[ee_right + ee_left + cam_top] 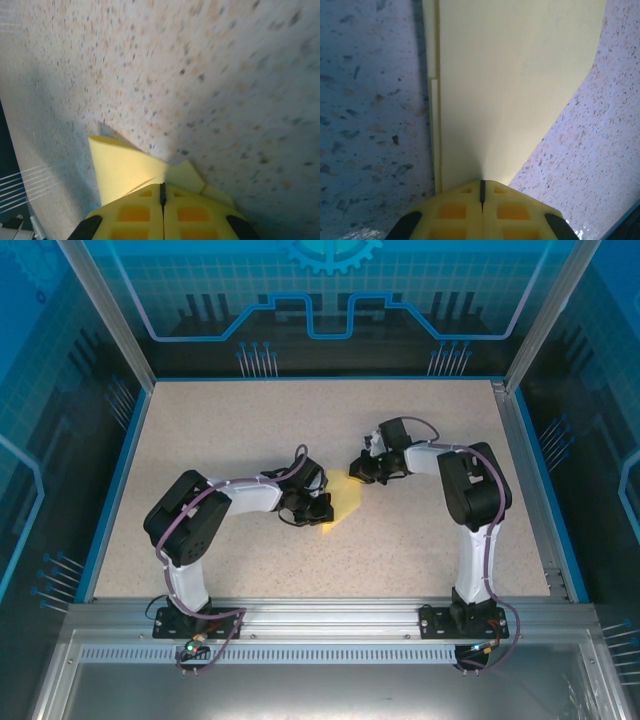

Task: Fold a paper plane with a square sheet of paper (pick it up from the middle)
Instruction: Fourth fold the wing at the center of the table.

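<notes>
The sheet of paper (345, 496) is pale yellow and folded into layers, and it lies between my two grippers near the middle of the table. My left gripper (322, 508) is shut on its near left end. In the left wrist view the paper (510, 90) fans out from the closed fingertips of the gripper (481, 182), with stacked fold edges along its left side. My right gripper (360, 472) is shut on the far right end. From that gripper (162, 186) two paper flaps (120, 167) spread out. I cannot tell whether the folded paper has a paper plane's shape.
The speckled beige table (250, 430) has a raised blue rim (118, 475) on the left, back and right. Aluminium frame posts (105, 310) stand at the back corners. Both arm bases are bolted to the metal rail (320, 625) at the near edge.
</notes>
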Available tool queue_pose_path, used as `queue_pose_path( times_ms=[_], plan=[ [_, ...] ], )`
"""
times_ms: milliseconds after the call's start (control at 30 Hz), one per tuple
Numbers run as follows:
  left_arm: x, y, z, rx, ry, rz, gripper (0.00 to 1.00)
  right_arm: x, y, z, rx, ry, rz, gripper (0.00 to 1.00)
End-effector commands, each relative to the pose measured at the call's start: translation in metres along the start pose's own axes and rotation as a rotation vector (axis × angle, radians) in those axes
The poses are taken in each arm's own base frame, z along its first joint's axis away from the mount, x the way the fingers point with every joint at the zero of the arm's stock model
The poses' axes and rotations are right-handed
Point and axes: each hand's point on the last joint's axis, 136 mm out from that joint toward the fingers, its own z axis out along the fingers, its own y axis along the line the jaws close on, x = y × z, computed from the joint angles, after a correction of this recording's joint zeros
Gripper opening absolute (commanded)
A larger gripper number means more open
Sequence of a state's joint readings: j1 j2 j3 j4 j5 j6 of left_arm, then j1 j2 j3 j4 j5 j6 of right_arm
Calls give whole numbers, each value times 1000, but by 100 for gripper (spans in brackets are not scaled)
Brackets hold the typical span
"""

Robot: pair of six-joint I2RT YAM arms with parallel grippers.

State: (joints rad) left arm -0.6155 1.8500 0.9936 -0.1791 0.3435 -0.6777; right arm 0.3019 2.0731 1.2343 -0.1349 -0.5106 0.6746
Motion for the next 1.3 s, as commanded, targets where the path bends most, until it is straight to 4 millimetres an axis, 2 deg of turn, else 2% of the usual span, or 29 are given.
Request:
queue_pose_path(
  times_ms=[0, 133, 300, 433, 600, 700, 767, 1000, 1200, 1267],
  plan=[
    [24, 29, 6, -91, 69, -37, 5, -14, -10, -12, 72, -32, -12, 7],
    [24, 27, 6, -87, 71, -34, 5, -25, -8, -26, 82, -56, -39, 8],
    [20, 20, 3, -75, 70, -21, 7, -18, 2, -41, 41, -49, -38, 13],
    [12, 4, -4, -33, 41, 2, 14, 6, 10, -49, 8, -22, -26, 20],
    [-3, -17, -16, 8, -9, 44, 24, 40, 2, -51, 18, 18, 28, 30],
    [-14, -27, -26, 17, -52, 72, 27, 60, 4, -50, 3, 57, 27, 31],
    [-19, -30, -31, 19, -80, 86, 30, 68, 1, -50, 20, 60, 30, 35],
    [-35, -14, -33, -12, -110, 60, 31, 80, -1, -38, -12, 101, 62, 36],
    [-35, -7, -20, -14, -70, 53, 31, 89, -2, -27, -18, 130, 79, 35],
    [-35, -4, -15, -28, -56, 47, 31, 91, -8, -25, 17, 126, 96, 35]
  ],
)
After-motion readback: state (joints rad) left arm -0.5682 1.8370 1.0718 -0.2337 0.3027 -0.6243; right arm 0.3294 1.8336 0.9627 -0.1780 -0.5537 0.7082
